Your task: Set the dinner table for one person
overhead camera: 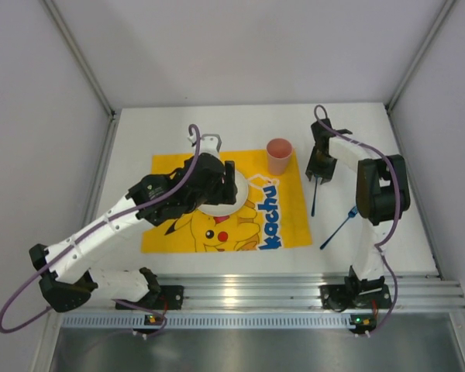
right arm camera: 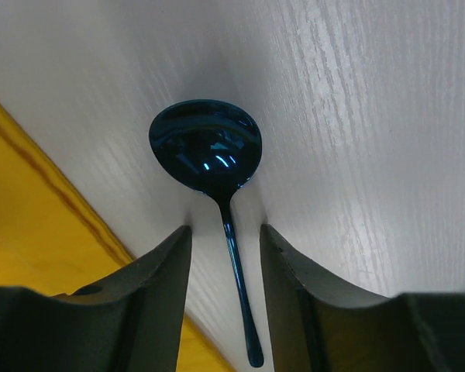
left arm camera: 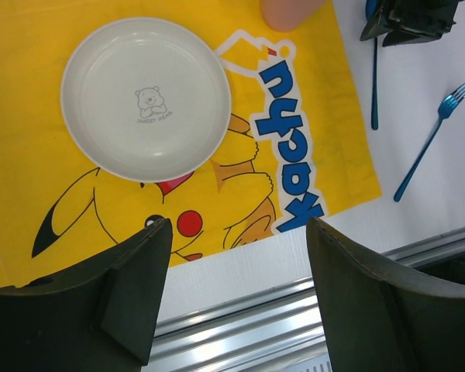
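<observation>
The white dinner table [overhead camera: 178, 132] holds a yellow Pikachu mat [overhead camera: 287, 209]. A white plate [overhead camera: 221, 203] with a bear print lies on the mat; it also shows in the left wrist view [left arm camera: 146, 97]. A pink cup [overhead camera: 279, 156] stands on the mat's far right corner. A blue spoon [overhead camera: 314, 198] and a blue fork [overhead camera: 339, 227] lie on the table right of the mat. My left gripper [left arm camera: 236, 263] is open and empty, raised above the plate. My right gripper [right arm camera: 225, 232] is closing, its fingers down on the table on either side of the spoon's neck [right arm camera: 231, 232].
The metal rail [overhead camera: 279, 291] runs along the near table edge. The mat's edge [right arm camera: 54, 225] lies just left of my right gripper. The fork [left arm camera: 430, 143] lies on bare table right of the spoon.
</observation>
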{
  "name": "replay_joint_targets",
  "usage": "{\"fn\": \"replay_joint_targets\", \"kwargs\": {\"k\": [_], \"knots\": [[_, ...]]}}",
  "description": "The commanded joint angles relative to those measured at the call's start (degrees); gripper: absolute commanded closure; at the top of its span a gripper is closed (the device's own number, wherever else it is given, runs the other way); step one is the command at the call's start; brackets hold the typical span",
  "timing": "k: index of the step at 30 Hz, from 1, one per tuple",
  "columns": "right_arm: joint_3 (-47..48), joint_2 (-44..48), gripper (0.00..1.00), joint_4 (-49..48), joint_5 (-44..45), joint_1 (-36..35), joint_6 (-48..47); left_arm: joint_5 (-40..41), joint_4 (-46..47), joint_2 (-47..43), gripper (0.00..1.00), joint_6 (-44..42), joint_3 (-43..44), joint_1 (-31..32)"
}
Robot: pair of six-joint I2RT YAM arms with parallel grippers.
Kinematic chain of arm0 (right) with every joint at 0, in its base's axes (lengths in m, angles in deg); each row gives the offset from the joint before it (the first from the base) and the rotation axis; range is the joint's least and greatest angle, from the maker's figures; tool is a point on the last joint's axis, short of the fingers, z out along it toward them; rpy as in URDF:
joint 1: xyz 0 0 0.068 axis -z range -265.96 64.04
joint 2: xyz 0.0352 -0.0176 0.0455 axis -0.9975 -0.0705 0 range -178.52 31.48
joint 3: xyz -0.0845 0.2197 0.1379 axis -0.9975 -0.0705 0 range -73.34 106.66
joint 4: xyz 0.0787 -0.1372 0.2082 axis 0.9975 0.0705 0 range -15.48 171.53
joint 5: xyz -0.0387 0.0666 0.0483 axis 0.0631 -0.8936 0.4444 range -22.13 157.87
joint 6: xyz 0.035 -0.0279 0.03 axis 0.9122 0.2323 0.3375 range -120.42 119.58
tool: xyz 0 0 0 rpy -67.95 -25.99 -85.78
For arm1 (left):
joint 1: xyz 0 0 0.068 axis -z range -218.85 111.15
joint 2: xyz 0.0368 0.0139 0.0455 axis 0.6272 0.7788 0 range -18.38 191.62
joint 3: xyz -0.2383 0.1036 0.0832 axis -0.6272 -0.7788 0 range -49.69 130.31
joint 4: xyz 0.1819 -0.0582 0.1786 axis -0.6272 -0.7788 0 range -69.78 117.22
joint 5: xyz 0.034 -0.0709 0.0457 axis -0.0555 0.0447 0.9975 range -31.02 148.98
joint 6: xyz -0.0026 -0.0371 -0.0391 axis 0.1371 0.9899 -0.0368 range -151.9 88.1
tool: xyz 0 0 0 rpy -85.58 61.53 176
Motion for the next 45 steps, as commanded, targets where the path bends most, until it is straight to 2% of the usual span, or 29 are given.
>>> {"fn": "replay_joint_targets", "kwargs": {"k": [1,5,6,8,9,12,18,25,28,33,38,41,45], "knots": [[1.1,-1.0,0.59,-3.6,2.3,0.4,-0.3,2.3,-4.5,0.3,0.25,0.5,3.4,0.0],[0.2,-3.3,0.7,-4.9,3.1,0.6,-0.5,2.6,-6.8,2.1,0.25,0.1,5.8,0.0],[-0.2,-3.6,0.77,-5.8,3.1,0.5,-0.8,2.7,-7.1,2.2,0.25,0.2,6.0,0.0],[-1.6,-4.2,0.83,-6.6,3.0,0.6,-0.8,2.7,-7.5,2.6,0.25,0.2,6.4,0.0],[-3.0,-4.3,0.9,-7.9,2.9,0.6,-0.8,2.8,-7.6,2.6,0.25,0.4,6.7,0.0],[-5.4,-3.2,1.0,-9.7,2.7,0.4,-0.8,2.5,-8.2,3.0,0.25,0.7,6.9,0.0],[-1.7,-0.1,1.0,-3.8,6.0,0.5,-2.8,2.2,-6.5,5.0,0.25,-1.3,7.5,0.0],[3.8,15.7,1.0,5.0,13.8,-2.6,-5.3,0.7,-2.6,8.1,0.25,-2.1,8.3,0.0],[7.4,19.5,1.0,9.3,12.5,-4.7,-5.5,0.1,-0.7,8.1,0.25,-2.0,7.5,0.0],[9.8,23.4,1.0,14.0,9.0,-14.6,-3.2,2.7,-0.7,7.8,0.24,-2.0,8.0,-0.2],[3.3,27.1,1.0,10.0,5.5,-27.2,2.1,6.6,-2.7,3.9,0.23,0.1,8.4,-1.6],[-2.3,27.7,1.0,4.3,3.1,-30.9,3.8,9.6,-5.9,1.5,0.23,1.3,8.9,-1.8],[-9.1,27.0,1.0,-4.5,0.5,-32.0,3.4,13.0,-10.5,-1.3,0.23,3.7,9.7,-1.9]]}}
